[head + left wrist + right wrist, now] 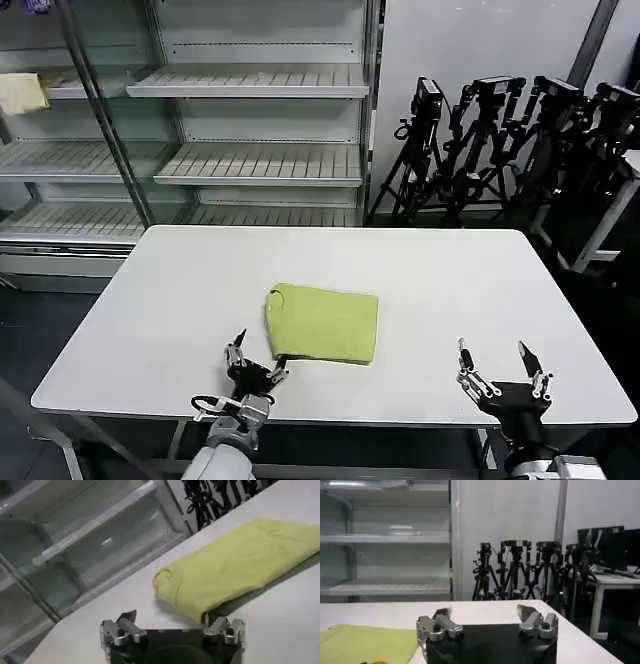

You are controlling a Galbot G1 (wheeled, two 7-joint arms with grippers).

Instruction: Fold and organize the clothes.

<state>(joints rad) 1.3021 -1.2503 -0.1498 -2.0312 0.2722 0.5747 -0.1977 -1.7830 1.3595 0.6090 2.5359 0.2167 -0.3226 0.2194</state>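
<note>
Lime-green cotton, the T-shirt (323, 322) lies folded into a compact rectangle near the middle of the white desk (480, 290), a little toward the near edge. In the head view its collar end sits at about 9 o'clock on the bundle. No print can be made out on the upward face in any view, and the sleeves are tucked out of sight inside the fold.

Left tool (256, 361) stands released at 7 o'clock from the shirt, fingers spread. Its right finger is just at the shirt's near left corner; from the left wrist view that corner (200, 614) overlaps the finger, so whether they touch cannot be told. The far end of the shirt (240, 562) is cut off by that picture's edge.

Right tool (500, 367) is also released, fingers apart, well clear of the shirt at roughly 4 o'clock from it, near the desk's front edge. In the right wrist view just a strip of the shirt (365, 644) shows at the frame's edge, clear of the tool's black body.

Behind the desk are metal shelves (255, 160), with a pale cloth (22, 92) at 10 o'clock, cut by the frame, and tripods (500, 140) at 1 o'clock.
</note>
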